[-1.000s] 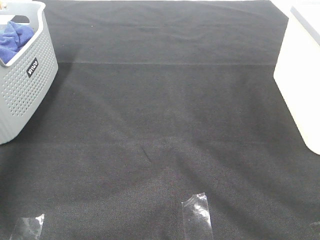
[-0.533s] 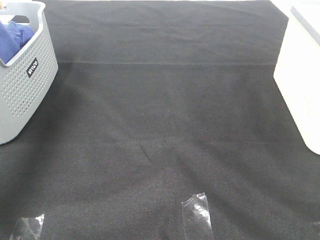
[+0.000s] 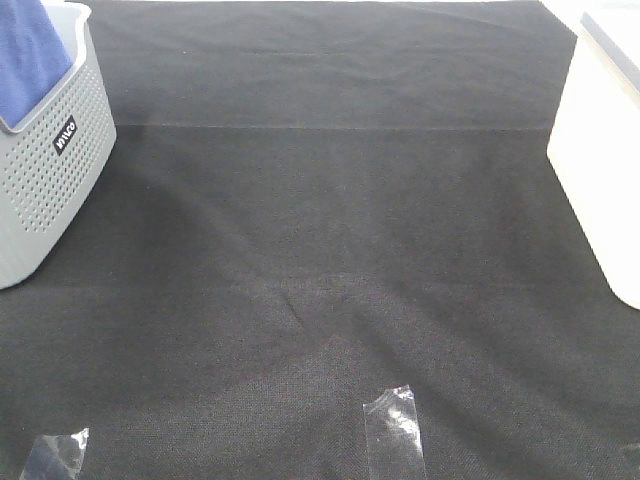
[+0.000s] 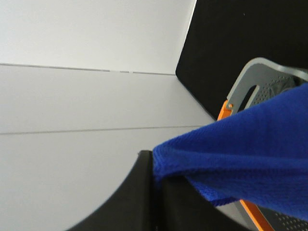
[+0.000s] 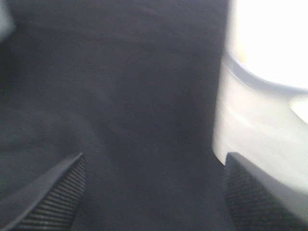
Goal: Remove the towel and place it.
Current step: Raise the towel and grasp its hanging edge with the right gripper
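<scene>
Blue at the upper left of the high view: the towel [image 3: 28, 60], drawn up as a smooth sheet out of the grey perforated basket [image 3: 50, 190] and cut off by the top edge of the frame. Gives the layout, that view, but neither arm.

Only from the left wrist view, the grip itself: left fingers [image 4: 139, 197] pressed together on a stitched edge of the towel, with cloth pinched between them and spreading taut toward the basket's grey rim. Also there, an orange part [image 4: 224, 111] beside that rim, and pale panels [image 4: 86, 96] with thin seams behind.

Only from the right wrist view, the other pair: right fingers [image 5: 53, 197] spread wide with nothing between them, over the black cloth surface [image 5: 144, 72], and a white bin [image 5: 260, 96] close by one finger. Blurred throughout.

Back in the high view, the white bin at the right edge, well apart from the basket across the black surface. Along the bottom edge, two strips of clear tape [image 3: 395, 430], one near the middle and one at the lower left.
</scene>
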Motion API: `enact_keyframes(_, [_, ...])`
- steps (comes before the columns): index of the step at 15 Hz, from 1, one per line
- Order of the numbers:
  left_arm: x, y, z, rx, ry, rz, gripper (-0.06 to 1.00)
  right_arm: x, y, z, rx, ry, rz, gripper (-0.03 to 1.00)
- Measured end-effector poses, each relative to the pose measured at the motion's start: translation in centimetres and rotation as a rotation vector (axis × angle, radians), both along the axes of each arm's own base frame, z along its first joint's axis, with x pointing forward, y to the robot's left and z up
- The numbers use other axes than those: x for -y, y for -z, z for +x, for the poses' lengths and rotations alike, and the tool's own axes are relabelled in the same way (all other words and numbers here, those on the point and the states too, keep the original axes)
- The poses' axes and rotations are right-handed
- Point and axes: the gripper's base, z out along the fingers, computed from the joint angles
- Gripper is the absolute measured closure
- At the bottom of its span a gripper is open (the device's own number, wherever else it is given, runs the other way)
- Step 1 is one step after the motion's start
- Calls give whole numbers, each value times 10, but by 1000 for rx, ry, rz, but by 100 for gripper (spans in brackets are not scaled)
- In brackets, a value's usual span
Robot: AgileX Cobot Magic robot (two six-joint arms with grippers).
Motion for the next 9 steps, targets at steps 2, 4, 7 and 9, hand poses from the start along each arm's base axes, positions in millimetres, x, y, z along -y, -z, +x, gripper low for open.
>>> enact_keyframes(2, [27, -6, -13, 43, 87, 39, 94, -17, -8, 32, 9, -194, 37, 26])
enact_keyframes(4, [55, -11, -24, 96, 188, 36, 94, -33, -10, 60, 13, -378, 81, 28])
enact_keyframes(7, [93, -12, -43, 117, 330, -4, 94, -48, -2, 104, 24, -593, 130, 28])
enact_keyframes(9, [115, -8, -52, 108, 401, 1, 94, -54, 11, 130, 27, -678, 165, 28])
